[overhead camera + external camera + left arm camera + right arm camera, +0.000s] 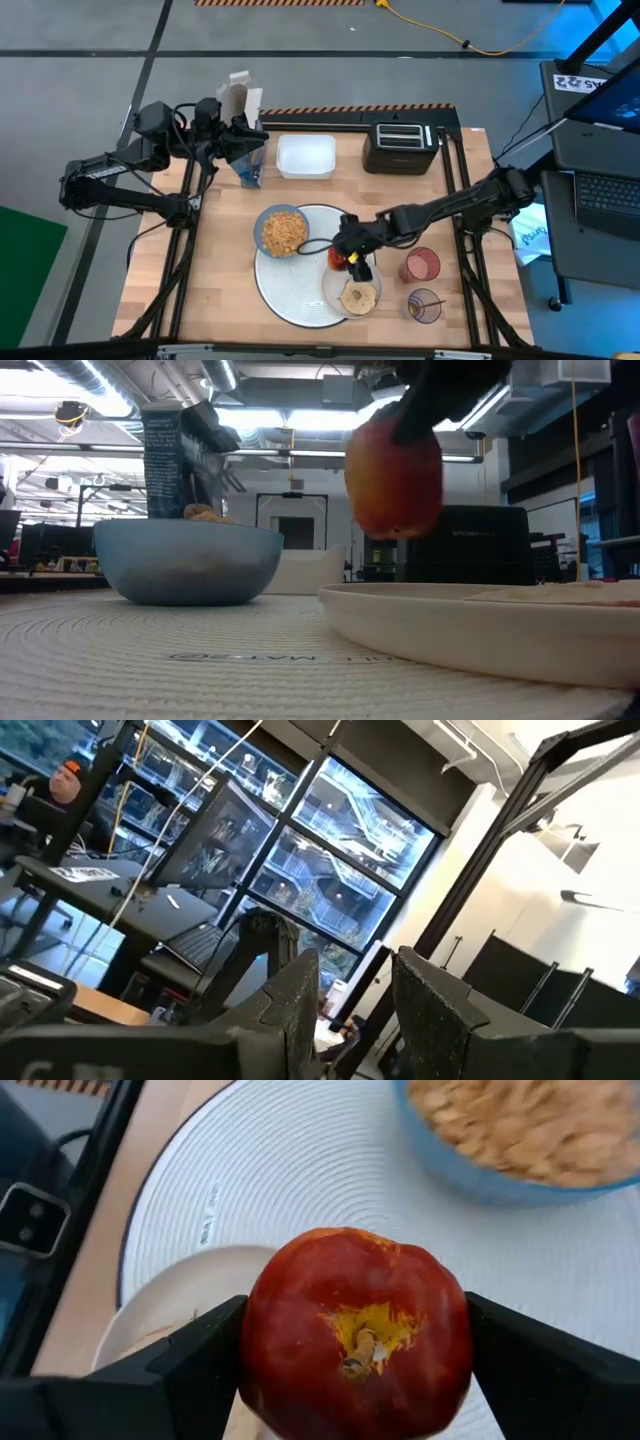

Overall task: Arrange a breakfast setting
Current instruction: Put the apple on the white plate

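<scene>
Two dark fingers of the right gripper (355,1355) press the flanks of the red apple (355,1330), one on each side, so the gripper is closed on the fruit with its stem end facing the wrist camera. From the low view the apple (394,478) hangs clear above the rim of the small cream plate (470,620), not touching it. Directly beneath the right gripper (349,252) lies the far edge of that plate (333,288), and the bagel (359,297) sits on the plate just beyond the fingertips toward the near edge of the worktop (225,290). Both plate and blue bowl (283,231) rest on the large round white mat (285,290); the bowl, filled with tan cereal (284,232), stands just beside the gripper on its left-arm side. On the gripper's other side, off the mat, stands the pink tumbler (421,265), and nearer the front edge the purple tumbler (424,305) with the thin spoon (432,302) in it. Well away at the far left corner of the worktop, the left gripper (243,128) waits raised beside a blue carton (246,165); its fingers (300,995) stand slightly parted with nothing between them.
</scene>
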Motion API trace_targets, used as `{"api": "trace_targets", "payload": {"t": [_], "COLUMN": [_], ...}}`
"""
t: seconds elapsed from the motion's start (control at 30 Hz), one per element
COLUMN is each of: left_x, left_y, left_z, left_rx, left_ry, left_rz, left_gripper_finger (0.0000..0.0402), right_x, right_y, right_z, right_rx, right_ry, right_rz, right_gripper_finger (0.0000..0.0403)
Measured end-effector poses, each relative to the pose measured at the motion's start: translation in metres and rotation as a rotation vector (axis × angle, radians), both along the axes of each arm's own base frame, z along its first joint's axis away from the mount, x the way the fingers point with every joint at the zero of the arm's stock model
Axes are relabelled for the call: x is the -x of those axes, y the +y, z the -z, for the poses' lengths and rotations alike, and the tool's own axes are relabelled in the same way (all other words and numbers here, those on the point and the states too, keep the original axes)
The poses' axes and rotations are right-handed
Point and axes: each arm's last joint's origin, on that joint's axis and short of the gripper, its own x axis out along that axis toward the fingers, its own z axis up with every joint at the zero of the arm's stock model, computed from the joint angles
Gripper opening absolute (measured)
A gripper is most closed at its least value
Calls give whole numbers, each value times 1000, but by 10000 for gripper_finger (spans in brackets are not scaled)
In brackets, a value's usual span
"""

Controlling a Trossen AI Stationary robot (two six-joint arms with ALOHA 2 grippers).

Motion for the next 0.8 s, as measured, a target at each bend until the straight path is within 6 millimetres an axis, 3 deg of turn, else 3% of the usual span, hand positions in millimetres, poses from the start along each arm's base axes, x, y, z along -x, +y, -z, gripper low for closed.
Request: {"api": "trace_targets", "payload": {"t": [0.33,0.8], "left_x": [0,0], "left_y": [0,0], "left_z": [0,1], "left_rx": [40,40], "left_ry": [4,9], "left_rz": [8,8], "left_gripper_finger": [119,119], "right_x": [-1,-11], "right_y": [18,20], "right_z": [16,28], "right_rx": [10,53], "right_ry": [33,-3], "right_rz": [-104,-153], "right_gripper_finger": [332,336]}}
